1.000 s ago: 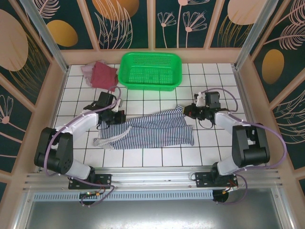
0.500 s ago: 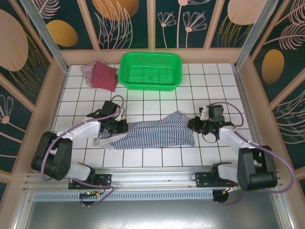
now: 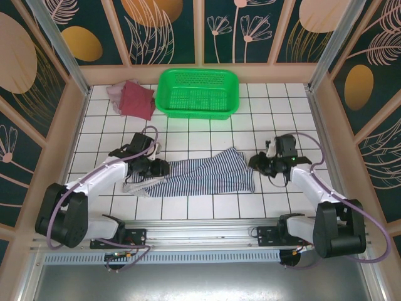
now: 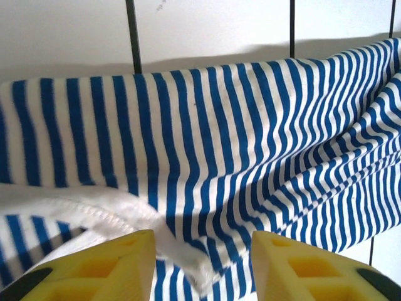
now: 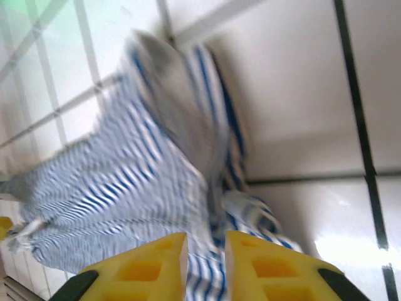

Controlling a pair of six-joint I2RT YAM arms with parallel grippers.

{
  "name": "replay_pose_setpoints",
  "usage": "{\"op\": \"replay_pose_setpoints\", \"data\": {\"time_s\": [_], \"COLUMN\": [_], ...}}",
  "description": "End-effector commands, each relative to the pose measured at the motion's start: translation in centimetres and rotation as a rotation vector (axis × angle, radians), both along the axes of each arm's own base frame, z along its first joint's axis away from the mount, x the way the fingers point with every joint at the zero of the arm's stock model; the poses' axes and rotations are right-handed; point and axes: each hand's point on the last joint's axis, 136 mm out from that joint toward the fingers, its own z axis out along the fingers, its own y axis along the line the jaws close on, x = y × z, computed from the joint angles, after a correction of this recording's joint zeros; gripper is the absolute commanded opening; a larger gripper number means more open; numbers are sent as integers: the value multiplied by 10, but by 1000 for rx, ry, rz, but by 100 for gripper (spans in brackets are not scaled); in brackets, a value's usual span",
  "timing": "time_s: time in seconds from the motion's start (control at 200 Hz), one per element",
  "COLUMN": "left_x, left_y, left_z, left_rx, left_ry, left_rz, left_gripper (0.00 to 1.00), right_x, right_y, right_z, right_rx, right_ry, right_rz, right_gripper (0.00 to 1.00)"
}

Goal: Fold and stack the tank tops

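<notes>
Striped navy-and-white tank top (image 3: 207,177) lying flat on a white tiled table (image 3: 288,125), a little nearer the near edge than the far one and roughly midway between the left and right edges. It is spread as a long band running left to right, with its far right corner rising to a small peak.

The left tool (image 3: 158,168) sits over the left end of the striped top. In the left wrist view the left tool (image 4: 202,251) has its two yellow fingers (image 4: 100,263) standing well apart, released. The striped cloth (image 4: 219,157) lies under and beyond them, with a white stitched hem curling between the fingertips.

The right tool (image 3: 255,164) is just beside the right end of the striped top, close to the peaked corner. In the right wrist view, which is blurred, the right tool (image 5: 207,241) shows its yellow fingers (image 5: 144,266) parted by a narrow gap, with no cloth clamped that can be made out. The striped top (image 5: 125,188) lies past the fingertips, one edge lifted in a fold.

A green plastic basket (image 3: 188,111) stands at the middle of the far edge. At the far left corner, a folded dark red tank top (image 3: 138,99) rests on a dusty pink tank top (image 3: 116,94), whose edge shows on the left.
</notes>
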Motion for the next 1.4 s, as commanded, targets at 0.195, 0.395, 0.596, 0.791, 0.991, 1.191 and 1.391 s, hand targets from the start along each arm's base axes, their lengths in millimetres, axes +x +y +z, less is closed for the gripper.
{"op": "replay_pose_setpoints", "data": {"time_s": [0.195, 0.395, 0.596, 0.791, 0.991, 1.191, 1.391], "left_x": [39, 48, 45, 41, 48, 52, 34], "left_y": [95, 131, 157, 162, 165, 158, 169], "left_z": [14, 2, -16, -38, -55, -61, -55], "left_rx": [338, 392, 418, 417, 435, 412, 502], "left_ry": [21, 38, 59, 109, 142, 174, 249], "left_rz": [306, 466, 546, 540, 517, 492, 461], "left_gripper": [53, 53, 53, 53, 52, 44, 36], "right_x": [53, 59, 34, 18, 4, 4, -6], "right_y": [61, 82, 68, 41, 17, 17, 12], "right_z": [38, 2, -32, -49, -66, -61, -70], "right_rx": [97, 108, 40, 1, -16, 2, -17], "right_ry": [-163, -117, -34, 3, 46, 34, 76], "right_rz": [111, 127, 122, 57, 8, 17, 4], "right_gripper": [34, 35, 36, 37, 37, 38, 38]}}
